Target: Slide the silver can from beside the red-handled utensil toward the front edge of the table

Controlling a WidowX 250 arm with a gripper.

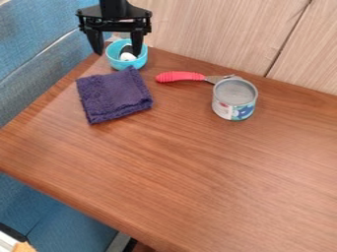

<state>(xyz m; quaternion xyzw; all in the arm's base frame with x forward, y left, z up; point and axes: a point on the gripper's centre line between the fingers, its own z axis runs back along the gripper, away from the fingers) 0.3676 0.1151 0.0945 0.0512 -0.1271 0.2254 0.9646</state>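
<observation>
Gripper [117, 53] hangs with its fingers apart at the bowl [117, 62], which sits by the cloth [115, 94] with a black-and-white thing [127, 56] inside, and looks light, stiff and a bit slippery, so its thin rim seems best to grab.

Arm [114, 7]: cut by top edge | bowl [117, 63]: contents [127, 56] too small to tell | tool [180, 77]: head partly behind can [233, 102]

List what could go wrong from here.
The open gripper has one finger over the blue bowl; closing might catch the rim and tip it. The purple cloth, right by the bowl, could get dragged. Moving the red-handled utensil might nudge the tin can beside its metal end.
</observation>
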